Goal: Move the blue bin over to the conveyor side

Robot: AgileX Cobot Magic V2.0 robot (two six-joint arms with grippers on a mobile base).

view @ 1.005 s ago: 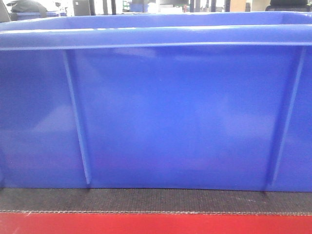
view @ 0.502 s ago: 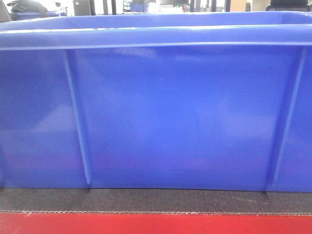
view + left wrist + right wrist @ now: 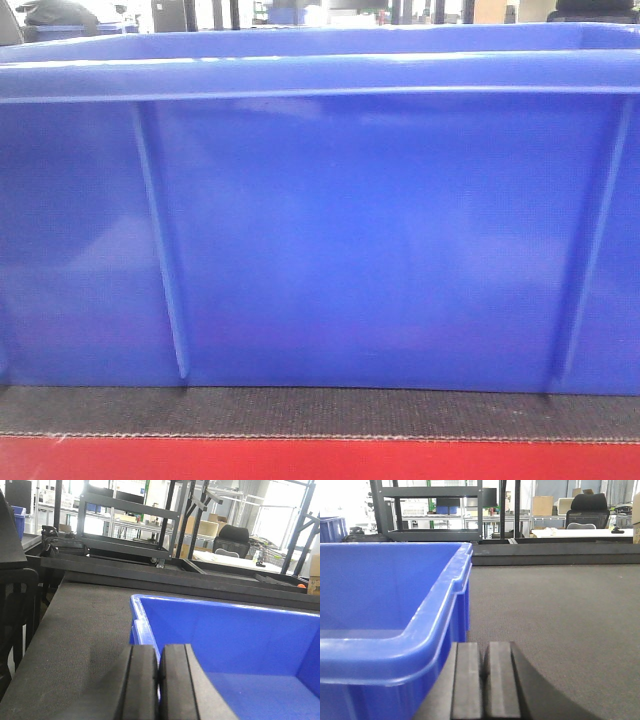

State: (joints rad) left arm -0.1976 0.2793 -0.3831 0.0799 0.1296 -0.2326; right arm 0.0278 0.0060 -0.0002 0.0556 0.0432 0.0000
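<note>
blue bin (image 3: 380,240) resting on the black belt (image 3: 320,412) of the conveyor side.
left end effector (image 3: 159,680), pads together, sits at the bin's left rim corner; bin wall fills the front view above the red border strip (image 3: 320,460); right end effector (image 3: 484,680), pads together, sits just beside the right rim corner.

the left gripper (image 3: 158,682) and right gripper (image 3: 484,682) each showed two matte black, flat-faced rectangular pads with rounded outer shoulders, a thin dark seam running between them.
</note>
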